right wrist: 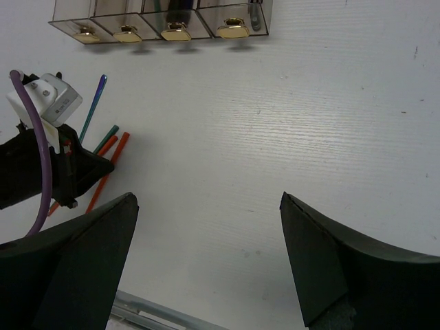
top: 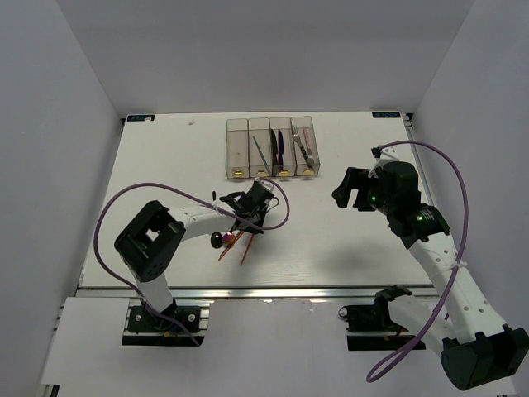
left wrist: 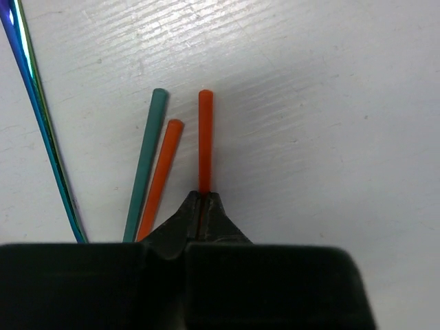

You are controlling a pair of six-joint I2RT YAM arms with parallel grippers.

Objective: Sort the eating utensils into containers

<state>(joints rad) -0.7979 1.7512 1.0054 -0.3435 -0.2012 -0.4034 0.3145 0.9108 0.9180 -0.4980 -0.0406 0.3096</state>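
Overhead, the left gripper point(top: 245, 220) is sitting low over loose chopsticks point(top: 235, 246) in front of the bins point(top: 238, 149), and the right gripper point(top: 351, 192) is hovering well apart. The left wrist view is showing the left gripper clenched on an orange chopstick point(left wrist: 205, 137), which is lying beside a teal stick point(left wrist: 146, 158). The right wrist view is showing its fingers point(right wrist: 82, 261) spread wide, grasping nothing.

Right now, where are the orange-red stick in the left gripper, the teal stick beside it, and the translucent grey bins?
Orange-red stick point(left wrist: 205, 141): left wrist view, mid-shaft.
Teal stick point(left wrist: 144, 165): left wrist view, mid-shaft.
Translucent grey bins point(top: 237, 149): top view, leftmost bin.
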